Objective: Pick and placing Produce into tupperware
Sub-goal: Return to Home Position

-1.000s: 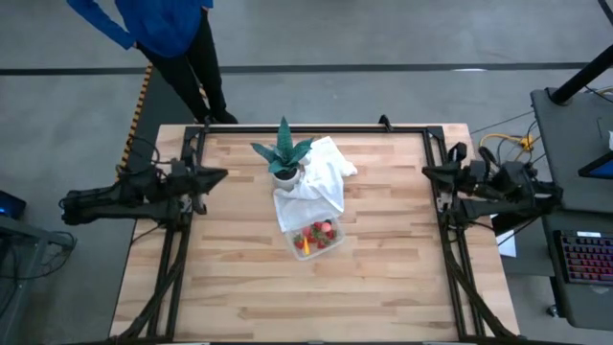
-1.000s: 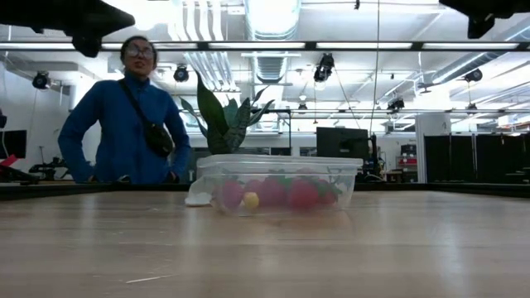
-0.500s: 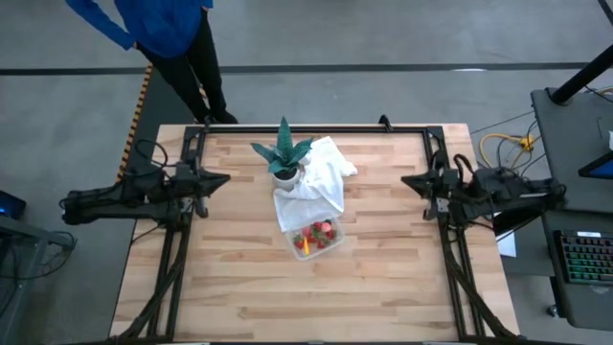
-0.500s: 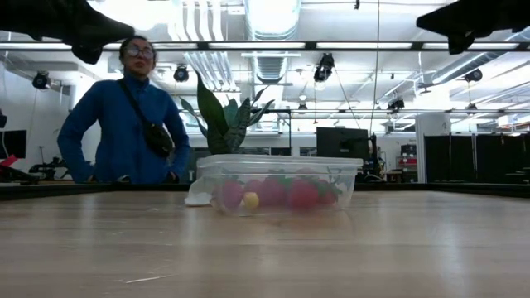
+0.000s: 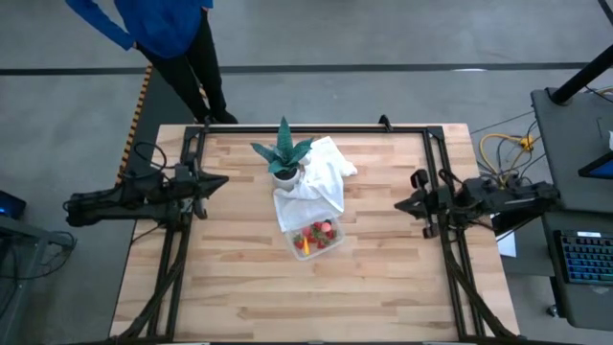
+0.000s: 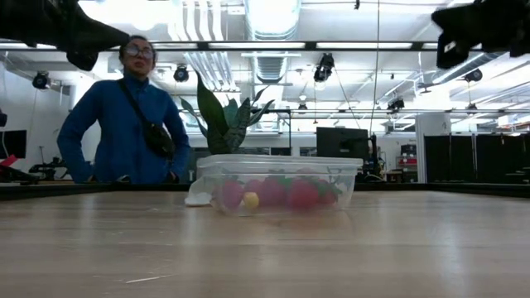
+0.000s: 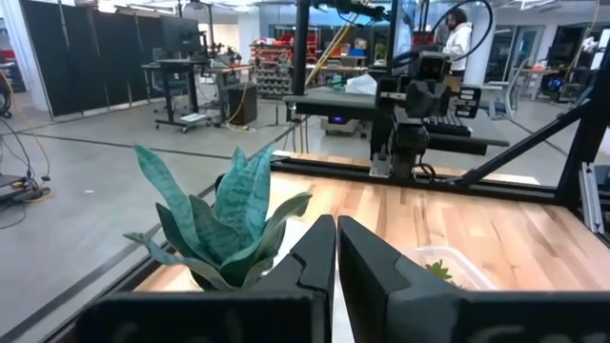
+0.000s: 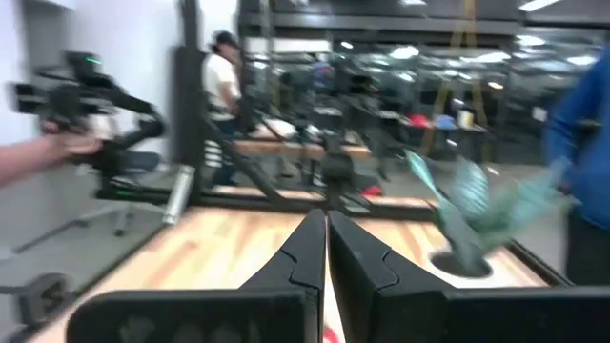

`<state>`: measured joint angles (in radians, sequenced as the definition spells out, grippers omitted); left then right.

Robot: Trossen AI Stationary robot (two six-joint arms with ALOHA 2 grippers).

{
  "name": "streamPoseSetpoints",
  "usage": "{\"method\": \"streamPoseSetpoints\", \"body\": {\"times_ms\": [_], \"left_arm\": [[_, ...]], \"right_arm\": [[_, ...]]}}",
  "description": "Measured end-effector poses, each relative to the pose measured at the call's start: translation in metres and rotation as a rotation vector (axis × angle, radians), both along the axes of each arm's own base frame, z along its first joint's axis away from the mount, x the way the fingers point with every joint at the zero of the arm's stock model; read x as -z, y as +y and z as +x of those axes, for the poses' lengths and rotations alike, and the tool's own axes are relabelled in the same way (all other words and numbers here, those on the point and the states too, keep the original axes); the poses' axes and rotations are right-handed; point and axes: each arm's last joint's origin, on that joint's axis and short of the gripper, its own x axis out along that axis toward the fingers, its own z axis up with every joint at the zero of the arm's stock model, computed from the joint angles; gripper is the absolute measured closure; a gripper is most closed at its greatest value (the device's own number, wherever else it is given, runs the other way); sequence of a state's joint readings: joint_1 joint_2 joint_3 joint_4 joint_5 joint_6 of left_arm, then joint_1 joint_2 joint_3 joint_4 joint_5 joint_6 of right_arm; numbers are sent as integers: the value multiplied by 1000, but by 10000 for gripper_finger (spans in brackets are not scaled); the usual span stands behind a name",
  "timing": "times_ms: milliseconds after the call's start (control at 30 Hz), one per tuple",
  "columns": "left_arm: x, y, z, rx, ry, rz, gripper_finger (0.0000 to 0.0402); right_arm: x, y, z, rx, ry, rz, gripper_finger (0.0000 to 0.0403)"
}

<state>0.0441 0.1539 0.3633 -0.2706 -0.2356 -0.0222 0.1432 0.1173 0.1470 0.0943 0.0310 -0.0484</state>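
Produce sits in the tupperware; I judge homing underway, left gripper and right gripper closed, empty, needing only retraction.

The right gripper hangs above the wooden bench, its two dark fingers pressed together with only a thin seam between them. Beyond them a green spiky plant stands in a white pot on the bench. At the far edge the other arm shows, blurred. Behind it stand a person in a white top and, nearer, a blue sleeve.
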Motion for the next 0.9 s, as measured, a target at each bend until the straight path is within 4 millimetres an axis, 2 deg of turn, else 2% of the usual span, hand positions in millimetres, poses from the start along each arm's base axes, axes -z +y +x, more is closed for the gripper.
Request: {"method": "streamPoseSetpoints", "body": {"times_ms": [233,400,600,767,900], "left_arm": [[11,0,2,3,24,0,402],[13,-1,3,30,37,1,402],[14,-1,4,33,42,4,401],[16,-1,4,40,55,-22,401],[23,-1,6,41,75,-31,401]], "right_arm": [[10,-5,2,156,-26,-31,395],[16,-13,3,257,19,-47,395],[19,-25,3,254,8,-37,395],[34,-32,5,212,56,68,395],[38,-34,5,230,66,54,395]]}}
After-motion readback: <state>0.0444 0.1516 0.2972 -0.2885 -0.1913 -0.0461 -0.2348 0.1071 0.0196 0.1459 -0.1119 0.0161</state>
